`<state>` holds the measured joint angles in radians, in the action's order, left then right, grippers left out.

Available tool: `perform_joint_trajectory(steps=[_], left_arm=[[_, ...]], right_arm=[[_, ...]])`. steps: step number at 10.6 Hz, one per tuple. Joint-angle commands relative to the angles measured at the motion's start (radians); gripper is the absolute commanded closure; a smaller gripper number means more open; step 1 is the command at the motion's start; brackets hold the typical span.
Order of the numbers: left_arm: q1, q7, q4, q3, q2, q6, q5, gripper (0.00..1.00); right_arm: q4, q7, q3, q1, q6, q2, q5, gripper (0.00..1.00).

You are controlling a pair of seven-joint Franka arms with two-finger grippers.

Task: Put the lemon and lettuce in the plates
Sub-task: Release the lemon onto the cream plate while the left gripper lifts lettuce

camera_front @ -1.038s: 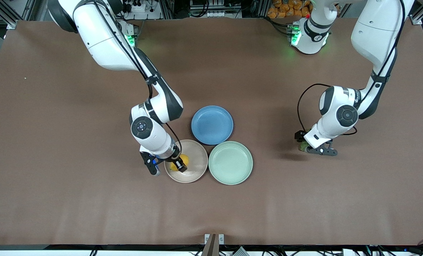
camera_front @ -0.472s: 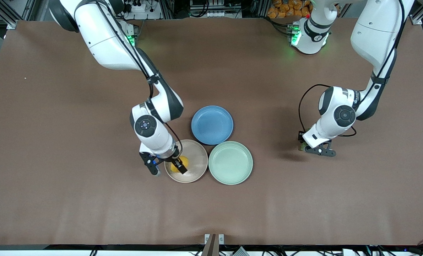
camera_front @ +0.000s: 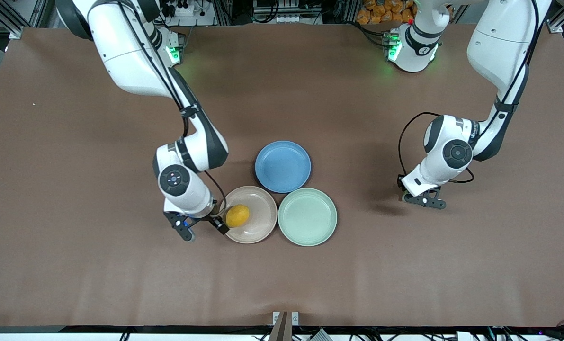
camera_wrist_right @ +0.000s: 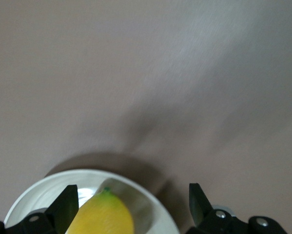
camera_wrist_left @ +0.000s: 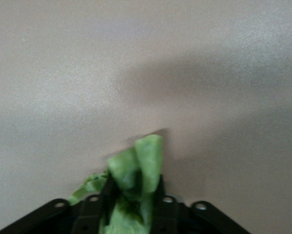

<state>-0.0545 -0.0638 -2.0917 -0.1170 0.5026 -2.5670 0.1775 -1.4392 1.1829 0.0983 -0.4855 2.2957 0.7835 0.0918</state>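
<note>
Three plates sit bunched mid-counter; landmark = the beige plate. Lemon lies in it, toward the rim on the right arm's end, resting free — nothing grips it. Right gripper hangs over that rim edge w/ fingers spread wide, empty, one over the plate and one over bare counter; the spread straddles the fruit's width, which fits a drop-off done, so the lemon half looks finished.

Mint plate touches the beige plate, toward the left arm's end, and holds nothing. Blue plate sits farther from the camera than both; prob. not a target.

Lettuce is well apart from the beige plate, toward the left arm's end, past the mint one. Left gripper is down low at it, fingers partly closed w/ the leaf pinched between them, its ragged tip poking out. Can't tell if it's off the counter yet. Next, IMO: lift, carry to mint plate. Thin, floppy leaf could slip.
</note>
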Motion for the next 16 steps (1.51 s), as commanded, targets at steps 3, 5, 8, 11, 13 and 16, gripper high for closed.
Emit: perform_joint_trajectory(steps=[3, 5, 8, 11, 13, 16], left_arm=[[0.004, 0.006, 0.033, 0.004, 0.008, 0.019, 0.034, 1.0], [-0.005, 0.004, 0.109, 0.002, 0.01, 0.153, 0.034, 1.0], [-0.007, -0.007, 0.139, -0.001, 0.007, 0.195, 0.03, 1.0], [-0.028, -0.033, 0.225, -0.003, 0.005, 0.293, 0.016, 1.0], [-0.053, -0.088, 0.278, -0.004, 0.01, 0.324, 0.014, 1.0], [-0.065, -0.111, 0.321, -0.004, 0.011, 0.326, -0.048, 1.0]], right_arm=[[-0.004, -0.121, -0.003, 0.051, -0.114, -0.059, -0.015, 0.0], [-0.007, -0.225, -0.003, 0.09, -0.175, -0.088, -0.015, 0.0], [-0.094, -0.411, -0.003, 0.151, -0.203, -0.151, -0.015, 0.0], [-0.182, -0.534, 0.014, 0.199, -0.199, -0.203, -0.027, 0.0], [-0.228, -0.604, 0.015, 0.235, -0.196, -0.23, -0.032, 0.0], [-0.329, -0.765, 0.014, 0.335, -0.144, -0.283, -0.032, 0.0]])
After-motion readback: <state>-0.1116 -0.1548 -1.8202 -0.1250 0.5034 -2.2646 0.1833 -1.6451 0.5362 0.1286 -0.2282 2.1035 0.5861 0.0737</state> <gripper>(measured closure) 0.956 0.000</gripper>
